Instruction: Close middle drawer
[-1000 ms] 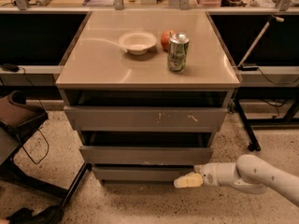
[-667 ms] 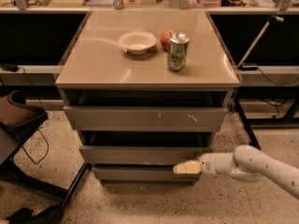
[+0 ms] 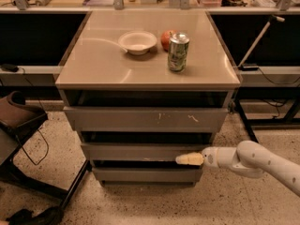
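The middle drawer [image 3: 136, 151] is the plain grey front below the scratched top front [image 3: 145, 118] of the cabinet. It stands slightly out, with a dark gap above it. My gripper [image 3: 189, 159] comes in from the right on a white arm [image 3: 255, 161]. Its pale tip rests at the lower right of the middle drawer's front, touching or almost touching it. The lowest, narrower front [image 3: 147, 174] sits just below the tip.
On the cabinet top [image 3: 93, 64] stand a white bowl [image 3: 137, 41], a red apple [image 3: 167, 39] and a green can [image 3: 178, 52]. A dark chair [image 3: 21, 121] and its legs stand at the left. Table legs and cables are at the right on the speckled floor.
My gripper has moved forward, from beside the lowest front to the lower right of the middle drawer's front. The drawer has moved in a little.
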Tool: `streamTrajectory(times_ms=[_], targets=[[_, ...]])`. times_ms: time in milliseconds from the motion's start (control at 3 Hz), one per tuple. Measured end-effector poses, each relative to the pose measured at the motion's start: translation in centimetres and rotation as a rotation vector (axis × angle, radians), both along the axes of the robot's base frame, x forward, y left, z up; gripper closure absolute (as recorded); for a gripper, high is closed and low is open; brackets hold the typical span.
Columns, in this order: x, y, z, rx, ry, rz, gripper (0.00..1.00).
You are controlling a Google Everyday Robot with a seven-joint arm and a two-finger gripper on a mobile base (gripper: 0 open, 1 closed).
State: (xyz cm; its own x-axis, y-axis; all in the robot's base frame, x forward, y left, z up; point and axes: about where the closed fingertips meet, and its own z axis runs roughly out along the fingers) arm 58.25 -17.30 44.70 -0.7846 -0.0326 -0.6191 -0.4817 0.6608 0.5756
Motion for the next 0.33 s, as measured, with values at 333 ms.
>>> streamTrajectory(times_ms=[333], targets=[[-0.17, -0.06, 0.00, 0.000, 0.000, 0.000, 0.00]])
